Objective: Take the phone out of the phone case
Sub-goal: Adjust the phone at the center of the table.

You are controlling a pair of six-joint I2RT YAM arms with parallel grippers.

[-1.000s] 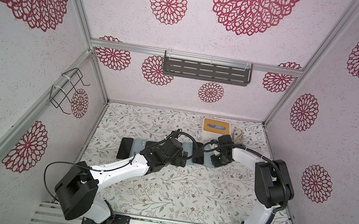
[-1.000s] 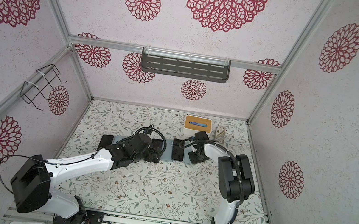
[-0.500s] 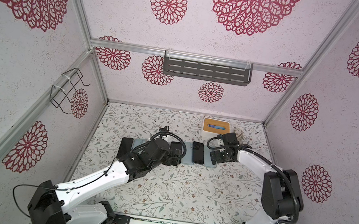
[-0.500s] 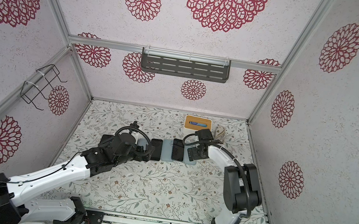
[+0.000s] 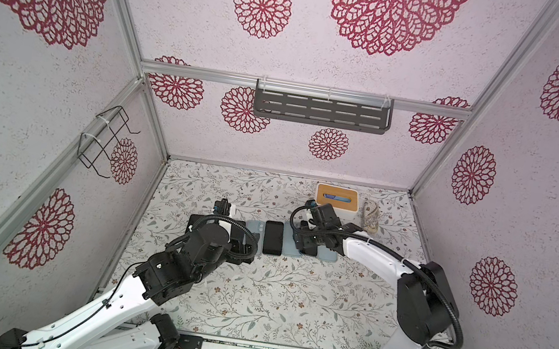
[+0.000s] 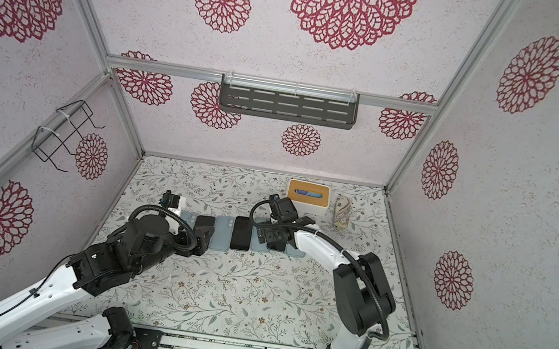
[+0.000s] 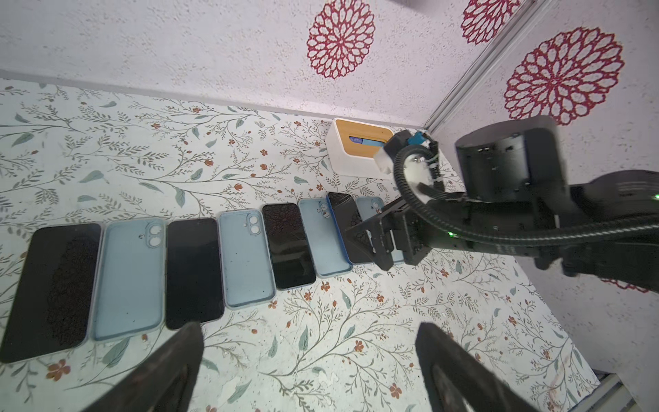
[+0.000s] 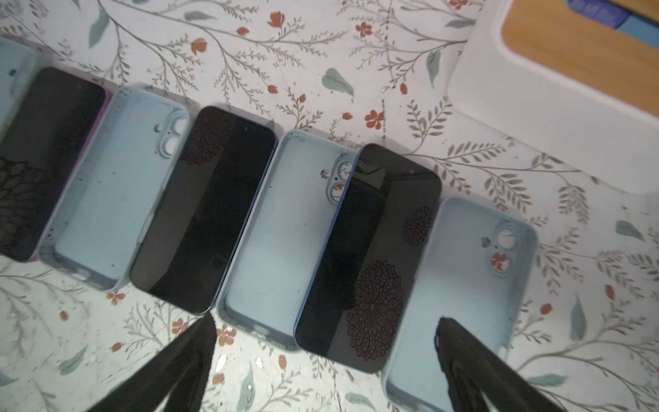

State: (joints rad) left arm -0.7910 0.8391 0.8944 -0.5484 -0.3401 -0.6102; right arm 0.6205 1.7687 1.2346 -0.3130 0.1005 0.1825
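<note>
The blue-edged phone (image 8: 371, 257) is out of its case and lies screen up on the floral table (image 5: 289, 297). It is second from the three o'clock end of a line that runs from nine to three across the far half of the table in both top views. The empty light-blue phone case (image 8: 463, 296) lies open side up at the very end of that line, touching one long edge of the phone. The phone's other long edge overlaps the camera cut-out of the neighbouring case (image 8: 285, 232). Toward nine o'clock the other phones (image 7: 192, 271) and other cases (image 7: 246, 260) alternate, edge to edge.

The right gripper (image 8: 325, 323) hangs just above the blue-edged phone with its fingers (image 8: 192, 349) spread wide, released and grasping nothing. In the top views it hides most of that phone. The left gripper (image 7: 308, 326) is likewise released and empty, its fingers (image 7: 178, 356) far apart over the table by the nine o'clock half of the line. A white box with a wooden top (image 5: 335, 202) stands at one o'clock from the right gripper, near the back wall.
</note>
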